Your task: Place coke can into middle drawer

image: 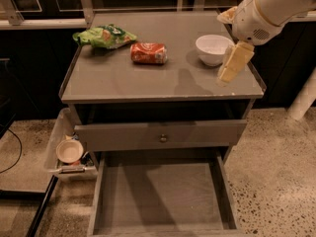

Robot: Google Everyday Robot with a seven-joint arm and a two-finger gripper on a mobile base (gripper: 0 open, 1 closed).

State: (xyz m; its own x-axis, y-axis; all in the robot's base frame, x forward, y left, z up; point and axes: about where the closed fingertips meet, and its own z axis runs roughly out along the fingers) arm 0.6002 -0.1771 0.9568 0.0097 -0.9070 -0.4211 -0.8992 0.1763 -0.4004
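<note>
The coke can [148,53] lies on its side on the grey cabinet top [123,78], left of centre. The middle drawer [163,194] is pulled out below, its bare grey floor showing and nothing in it. My gripper [232,63] hangs from the white arm at the upper right, over the right part of the cabinet top, just right of the white bowl [212,48] and well right of the can. It holds nothing that I can see.
A green crinkled chip bag [103,36] lies at the back left of the top. A closed drawer front with a round knob [163,138] sits above the open drawer. A white bin [61,152] holding a small bowl hangs at the cabinet's left side.
</note>
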